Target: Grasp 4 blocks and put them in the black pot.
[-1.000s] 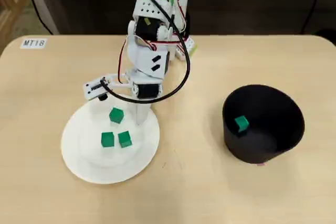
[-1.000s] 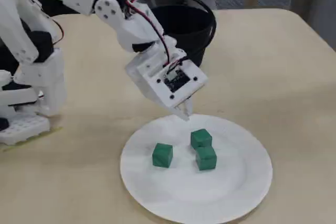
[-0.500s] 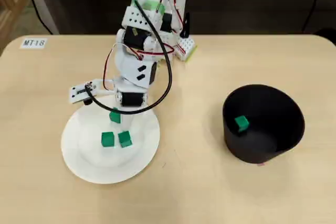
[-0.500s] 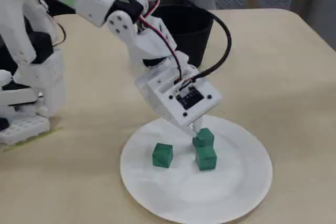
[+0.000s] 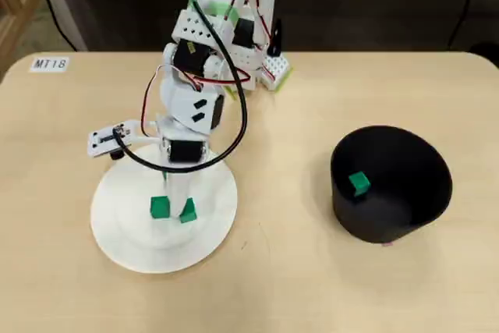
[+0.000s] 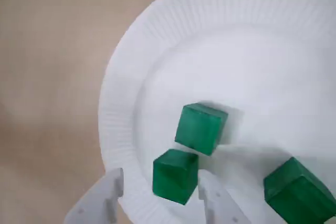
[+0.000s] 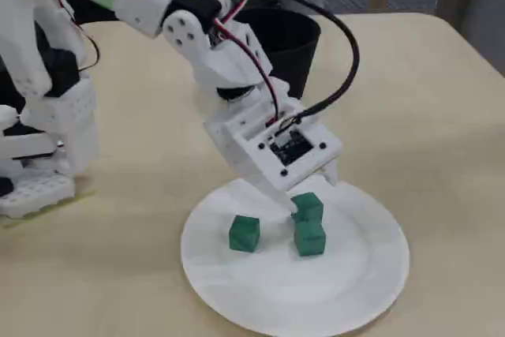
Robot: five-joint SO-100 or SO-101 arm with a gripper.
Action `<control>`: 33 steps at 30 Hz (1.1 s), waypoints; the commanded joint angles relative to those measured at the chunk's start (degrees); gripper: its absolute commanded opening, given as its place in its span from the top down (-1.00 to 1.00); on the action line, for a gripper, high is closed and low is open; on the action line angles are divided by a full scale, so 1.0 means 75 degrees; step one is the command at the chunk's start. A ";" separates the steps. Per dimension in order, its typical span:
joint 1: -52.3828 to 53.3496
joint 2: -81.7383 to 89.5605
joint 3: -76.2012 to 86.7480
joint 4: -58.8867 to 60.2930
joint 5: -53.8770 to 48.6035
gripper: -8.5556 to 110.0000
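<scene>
In the overhead view the arm (image 5: 191,107) covers the far part of the white plate (image 5: 129,235), so only 2 blocks (image 5: 160,207) show on it; a 3rd cannot be seen there. The gripper tips are hidden under the arm in that view. The small label (image 5: 51,63) on the desk (image 5: 273,286) reads MT18. In the wrist view the lower edge cuts off both fingers (image 6: 100,203) and part of the rightmost block (image 6: 296,192), and the plate runs off the top and right. In the fixed view the arm hides much of the black pot (image 7: 296,33), its inside unseen, and the left edge cuts the arm's base (image 7: 35,155).
</scene>
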 commanded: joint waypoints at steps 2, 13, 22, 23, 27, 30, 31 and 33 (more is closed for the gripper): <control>-0.0176 0.0012 -0.0375 0.0000 -0.0082 0.50; -0.0434 -0.0457 -0.0469 -0.0117 -0.0070 0.51; -0.0293 -0.0879 -0.0492 -0.0246 -0.0070 0.51; -0.0293 -0.0902 -0.0504 -0.0270 -0.0070 0.51; -0.0293 -0.1066 -0.0633 -0.0340 -0.0035 0.55; -0.0293 -0.1195 -0.0750 -0.0398 0.0047 0.63; -0.0293 -0.1230 -0.0773 -0.0398 0.0059 0.64; -0.0293 -0.1301 -0.0832 -0.0398 0.0082 0.71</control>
